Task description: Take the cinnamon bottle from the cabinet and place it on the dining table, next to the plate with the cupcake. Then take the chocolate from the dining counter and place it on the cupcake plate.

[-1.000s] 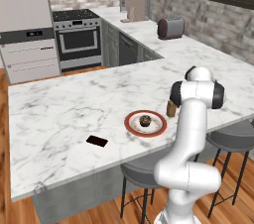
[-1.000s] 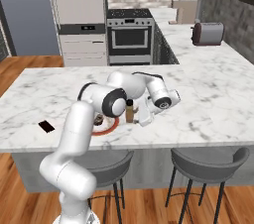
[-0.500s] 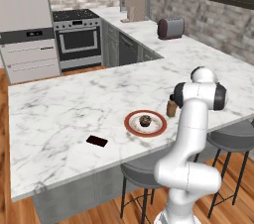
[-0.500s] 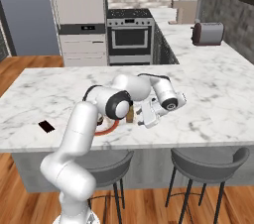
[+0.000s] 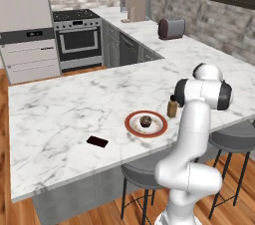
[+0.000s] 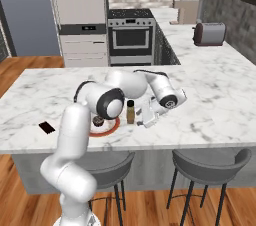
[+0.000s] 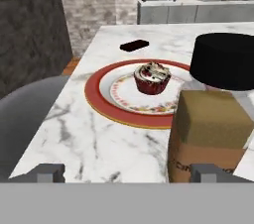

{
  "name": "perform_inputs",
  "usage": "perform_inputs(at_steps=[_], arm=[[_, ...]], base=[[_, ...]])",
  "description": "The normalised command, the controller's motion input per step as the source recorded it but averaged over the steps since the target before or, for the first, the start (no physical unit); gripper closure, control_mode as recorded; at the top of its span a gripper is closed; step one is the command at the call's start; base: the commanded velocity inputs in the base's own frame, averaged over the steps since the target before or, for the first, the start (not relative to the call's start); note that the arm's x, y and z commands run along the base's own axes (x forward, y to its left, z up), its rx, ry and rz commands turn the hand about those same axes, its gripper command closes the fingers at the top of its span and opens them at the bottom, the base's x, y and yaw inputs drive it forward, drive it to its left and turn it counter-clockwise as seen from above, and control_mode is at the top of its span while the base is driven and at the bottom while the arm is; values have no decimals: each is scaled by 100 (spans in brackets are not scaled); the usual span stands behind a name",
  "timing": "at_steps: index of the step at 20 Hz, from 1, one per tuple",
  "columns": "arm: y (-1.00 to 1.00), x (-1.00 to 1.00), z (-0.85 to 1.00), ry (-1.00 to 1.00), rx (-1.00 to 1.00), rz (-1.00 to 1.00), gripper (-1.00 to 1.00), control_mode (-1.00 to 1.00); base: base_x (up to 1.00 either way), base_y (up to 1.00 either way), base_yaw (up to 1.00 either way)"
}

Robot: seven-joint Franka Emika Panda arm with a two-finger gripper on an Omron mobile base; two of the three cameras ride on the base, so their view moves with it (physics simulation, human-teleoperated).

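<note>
Cinnamon bottle [image 6: 130, 112] stands upright on the worktop [image 6: 210, 95] just beside the plate [image 6: 111, 128] at its 3 o'clock, the hand [image 6: 146, 119] open beside it, holding nothing.

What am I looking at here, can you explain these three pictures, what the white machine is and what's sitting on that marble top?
It is a computer-rendered kitchen with a white robot arm on a driving base. Two pictures come from cameras on the base, behind the arm to its left and right; the third looks out from the hand itself. On the marble dining table sits a red-rimmed plate with a small cupcake. Right beside the plate stands the cinnamon bottle, upright, with a black cap. Farther along lies a flat dark chocolate bar. The gripper hangs just beside the bottle with its fingers apart, holding nothing.
</note>
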Motion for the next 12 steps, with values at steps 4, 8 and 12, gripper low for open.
perform_inputs(at_steps=[4, 8, 12], arm=[[3, -44, 19, 3, -16, -20, -100, -100], [22, -45, 21, 0, -20, -19, -100, -100], [41, -36, 22, 8, -26, -12, -100, -100]], base=[[0, 0, 0], [0, 0, 0], [0, 0, 0]])
